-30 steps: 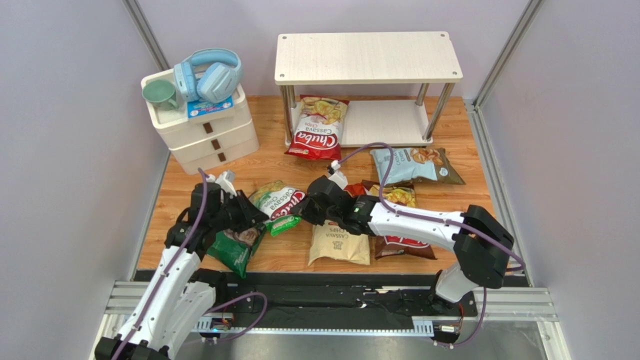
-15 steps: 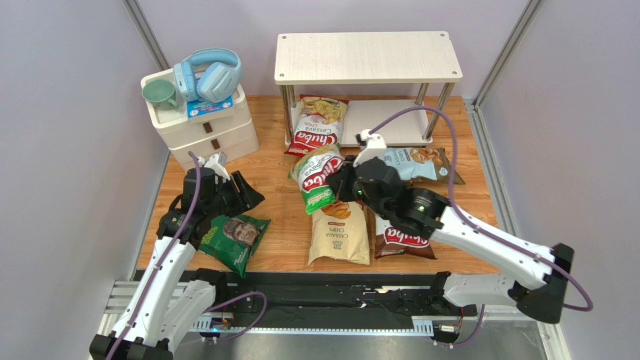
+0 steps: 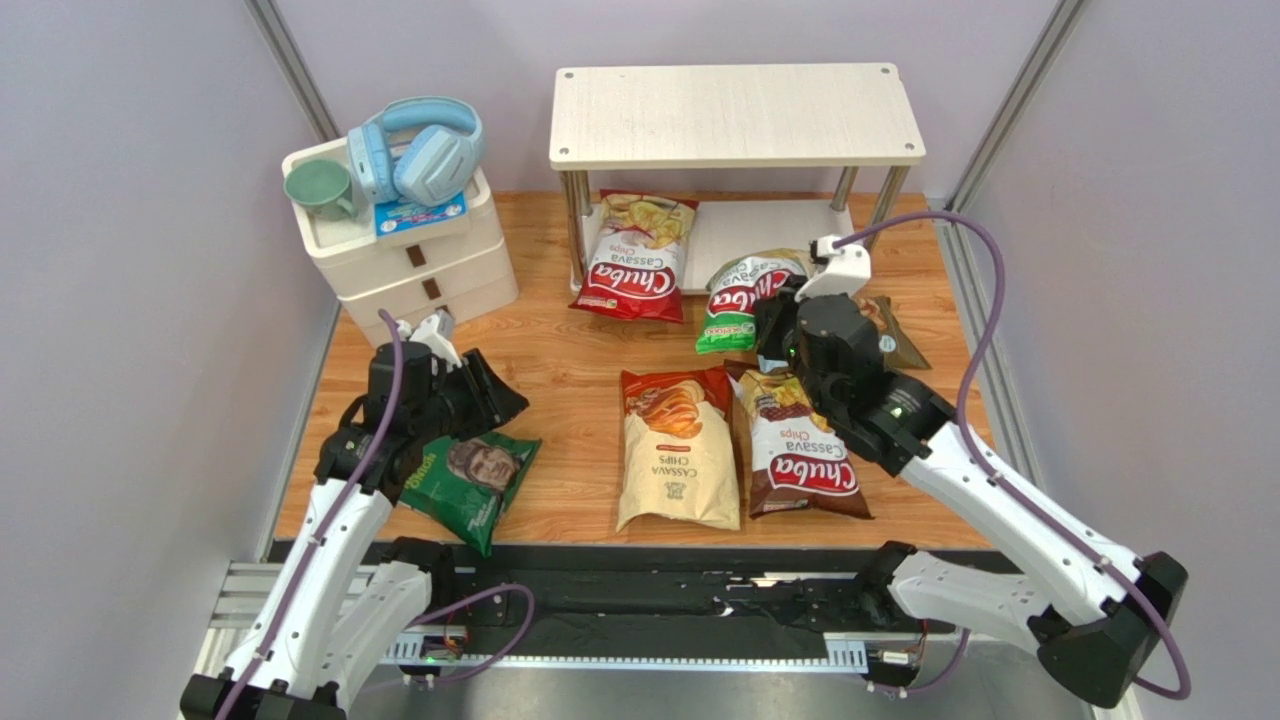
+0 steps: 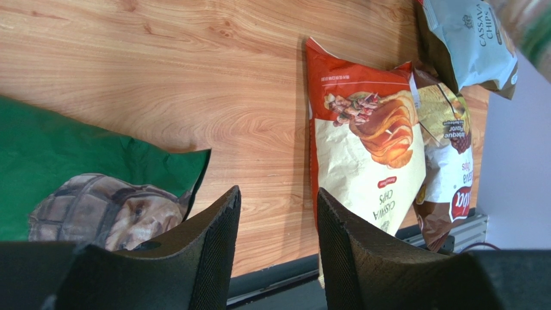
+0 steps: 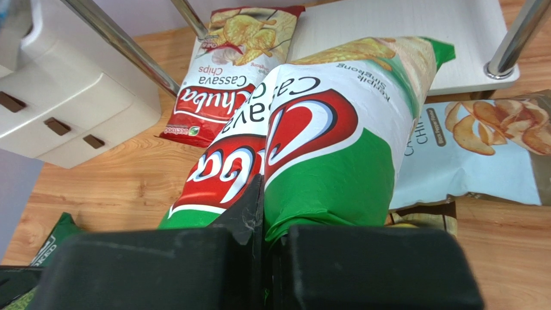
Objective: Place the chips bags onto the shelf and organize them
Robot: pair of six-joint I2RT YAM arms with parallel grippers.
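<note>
Wood-grain tabletop [image 3: 556, 383] fills a grey-walled cell, with the shelf [image 3: 733, 113] standing at its far edge. The right gripper [image 5: 265, 194] is pinched tight on the near seam of the green Chuba Cassava bag [image 5: 323, 129], its fingers pressed together with only the foil between them. From that grip the bag's long axis runs straight away from the wrist toward the shelf. Its printed face is up, its green end is at the fingers, and its chip-picture end reaches the front edge of the lower board [image 5: 401, 26]. The coming move looks like a push along that same axis, sliding the bag in under the top board. The red Chuba Cassava bag [image 3: 637, 255] already lies across the left end of that board, half hanging over its front. The free room is therefore to the right, between the red bag and the right-hand legs. The light blue bag [image 5: 465, 161] lies flat just right of the held one. The cream-orange bag [image 3: 679, 447] and the brown Chuba bag [image 3: 800, 450] lie side by side nearer the bases. The left gripper [image 4: 278, 200] hangs with its fingers moderately parted and empty, beside the dark green bag [image 3: 469, 480] and well apart from the shelf. The right arm is plainly the nearer one.
</note>
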